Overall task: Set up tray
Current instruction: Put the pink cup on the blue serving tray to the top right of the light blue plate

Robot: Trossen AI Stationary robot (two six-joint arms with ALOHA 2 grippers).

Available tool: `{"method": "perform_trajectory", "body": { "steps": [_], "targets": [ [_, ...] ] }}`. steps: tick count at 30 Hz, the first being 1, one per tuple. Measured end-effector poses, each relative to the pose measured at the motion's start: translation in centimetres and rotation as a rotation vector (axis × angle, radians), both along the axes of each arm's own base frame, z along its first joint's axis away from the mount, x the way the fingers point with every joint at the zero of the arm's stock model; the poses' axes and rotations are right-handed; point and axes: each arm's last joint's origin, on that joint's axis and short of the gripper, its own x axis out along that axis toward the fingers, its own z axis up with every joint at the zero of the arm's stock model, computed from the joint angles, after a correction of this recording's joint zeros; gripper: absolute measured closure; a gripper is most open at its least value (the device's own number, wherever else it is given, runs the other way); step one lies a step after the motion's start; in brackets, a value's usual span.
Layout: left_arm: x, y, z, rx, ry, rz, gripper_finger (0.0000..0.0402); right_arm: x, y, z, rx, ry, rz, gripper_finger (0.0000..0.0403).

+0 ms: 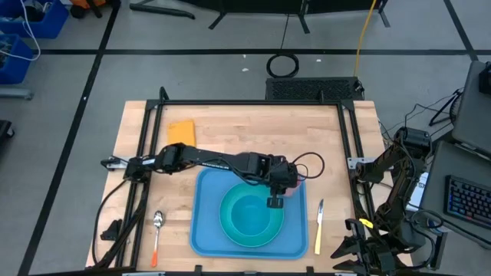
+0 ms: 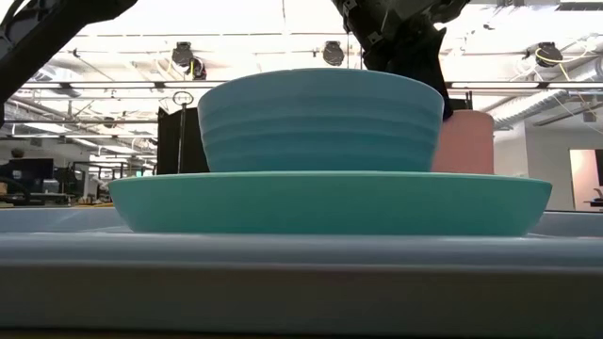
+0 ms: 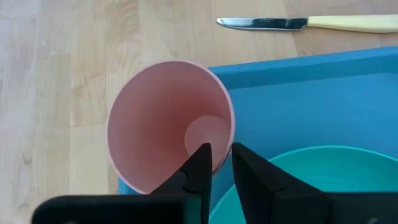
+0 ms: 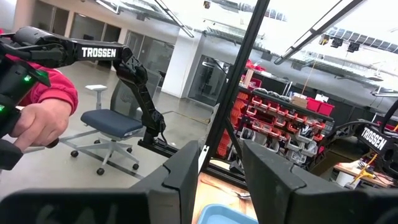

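The large blue tray (image 1: pixel 203 230) lies at the table's near middle, with a turquoise plate (image 1: pixel 230 230) on it and a turquoise bowl (image 1: pixel 249 215) on the plate. A pink cup (image 3: pixel 165 124) stands upright at the tray's far right corner and shows behind the bowl in the low view (image 2: pixel 464 141). My left gripper (image 3: pixel 221 152) reaches from the left over the tray (image 1: pixel 278 195) and is slightly open around the cup's rim. My right gripper (image 4: pixel 221 174) is open, parked over the table's near right. My left gripper stands slightly open at the pink cup's rim (image 3: pixel 222 155) on the side facing the bowl, one finger (image 3: pixel 199 165) inside the cup and one (image 3: pixel 249 174) outside. The fingers come from above, pointing down. The cup is upright; the plate hides its base, so I cannot tell whether it rests on the tray.
A knife with a pale handle (image 1: pixel 319 224) lies on the wood right of the tray, also seen in the left wrist view (image 3: pixel 298 23). A spoon with an orange handle (image 1: pixel 156 234) lies left of the tray. An orange flat thing (image 1: pixel 181 132) sits at the far left. A person's hand (image 4: pixel 37 124) shows beyond the table.
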Motion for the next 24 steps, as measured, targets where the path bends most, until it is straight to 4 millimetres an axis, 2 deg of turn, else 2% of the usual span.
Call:
{"method": "perform_trajectory", "body": {
  "steps": [24],
  "targets": [
    [0.14,-0.5,0.24,-0.011,-0.03,0.001,0.0327,0.01,0.0,0.0,0.0,0.0,-0.001,0.0289]
  ]
}}
